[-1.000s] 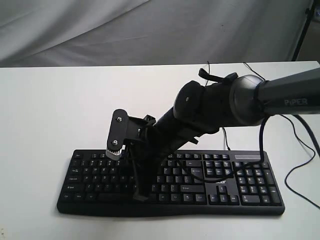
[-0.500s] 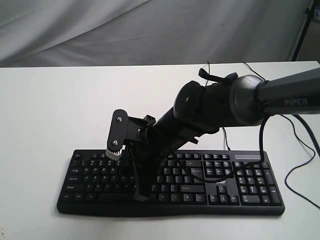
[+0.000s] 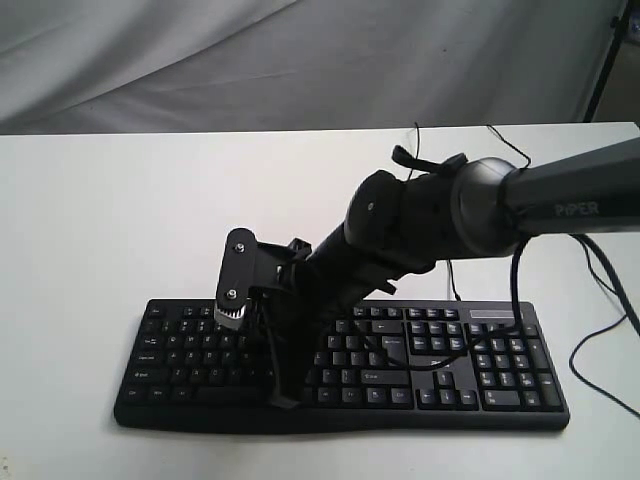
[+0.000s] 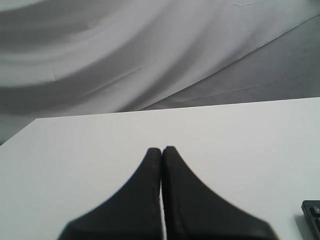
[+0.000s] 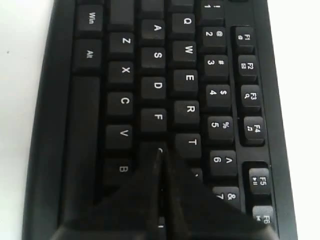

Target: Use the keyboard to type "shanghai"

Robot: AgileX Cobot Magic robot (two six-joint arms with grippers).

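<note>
white table [image 3: 100, 220] bears black keyboard [image 3: 495, 378]; grey drape [image 3: 200, 60] hangs behind

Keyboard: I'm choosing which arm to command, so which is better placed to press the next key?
Right. The right gripper, shut, points down at the keyboard near its F key. The left gripper, shut, hangs over the table, only a keyboard corner in its view.

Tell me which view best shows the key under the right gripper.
The right wrist view: the right gripper partly hides the key after F on the keyboard. The exterior view shows the spot, legends unreadable. The left wrist view catches only a corner.
</note>
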